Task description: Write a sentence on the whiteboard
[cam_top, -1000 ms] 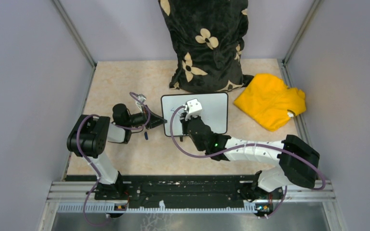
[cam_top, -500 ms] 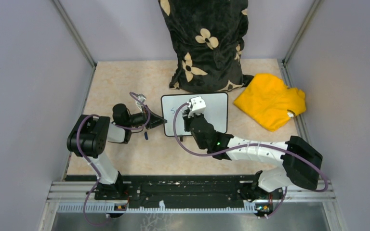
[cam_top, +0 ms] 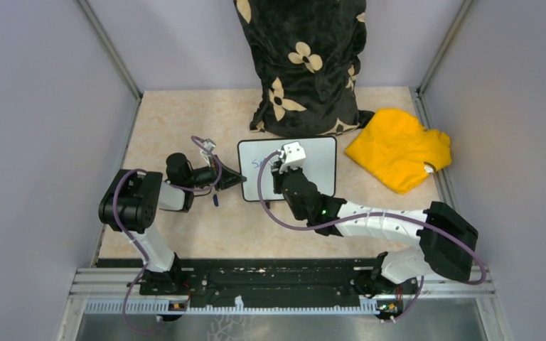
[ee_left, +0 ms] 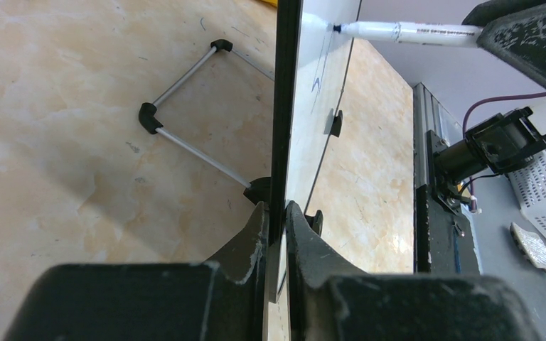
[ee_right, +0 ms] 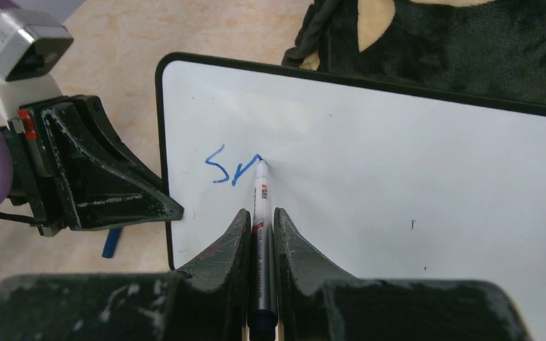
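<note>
The whiteboard (cam_top: 316,169) stands mid-table, white with a thin dark frame. My left gripper (cam_top: 240,178) is shut on its left edge; in the left wrist view both jaws pinch the frame (ee_left: 284,106) at the left gripper (ee_left: 277,209). My right gripper (ee_right: 259,213) is shut on a white marker (ee_right: 261,202) whose tip touches the whiteboard (ee_right: 398,163). The sentence (ee_right: 226,168) stands as a blue "S" and a partial second letter near the upper left corner. From above, the right gripper (cam_top: 278,173) is in front of the board's left half.
A blue marker cap (cam_top: 215,200) lies on the table left of the board. A black flowered cushion (cam_top: 306,64) stands behind it and a yellow cloth (cam_top: 398,149) lies to its right. The board's wire stand (ee_left: 185,71) shows behind it. Grey walls enclose the table.
My right gripper has shifted slightly right with the marker, and blue strokes have appeared on the board's upper left. The left arm has stayed still.
</note>
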`<state>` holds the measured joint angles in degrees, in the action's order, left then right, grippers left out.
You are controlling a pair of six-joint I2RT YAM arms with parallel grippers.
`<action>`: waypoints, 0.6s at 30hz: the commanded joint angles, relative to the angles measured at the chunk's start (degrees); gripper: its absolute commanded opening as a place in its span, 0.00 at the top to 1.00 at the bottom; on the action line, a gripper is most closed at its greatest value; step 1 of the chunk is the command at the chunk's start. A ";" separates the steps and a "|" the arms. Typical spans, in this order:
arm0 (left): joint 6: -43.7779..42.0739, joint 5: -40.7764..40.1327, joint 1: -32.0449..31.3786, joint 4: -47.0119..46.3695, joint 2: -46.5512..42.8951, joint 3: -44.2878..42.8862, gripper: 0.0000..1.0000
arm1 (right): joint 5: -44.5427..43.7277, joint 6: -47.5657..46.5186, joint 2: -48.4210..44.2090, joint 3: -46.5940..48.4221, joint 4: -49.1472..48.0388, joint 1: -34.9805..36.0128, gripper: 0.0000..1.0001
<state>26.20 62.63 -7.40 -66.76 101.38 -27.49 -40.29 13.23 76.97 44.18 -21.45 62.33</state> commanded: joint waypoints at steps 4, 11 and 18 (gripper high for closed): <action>-0.09 1.08 -0.34 -0.34 1.16 -0.64 1.00 | 0.06 1.01 -3.00 -1.88 1.79 -0.90 1.00; -0.12 1.01 -0.37 -0.30 1.06 -0.63 1.00 | 2.16 1.59 -3.38 -2.34 3.06 -0.89 1.00; -0.18 1.00 -0.42 -0.29 1.05 -0.64 1.00 | 3.83 1.88 -3.37 -2.37 3.85 -0.93 1.00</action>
<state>26.22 62.67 -7.40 -66.76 101.49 -27.49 -37.36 14.44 75.05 41.95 -17.82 62.33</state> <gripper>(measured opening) 0.136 0.126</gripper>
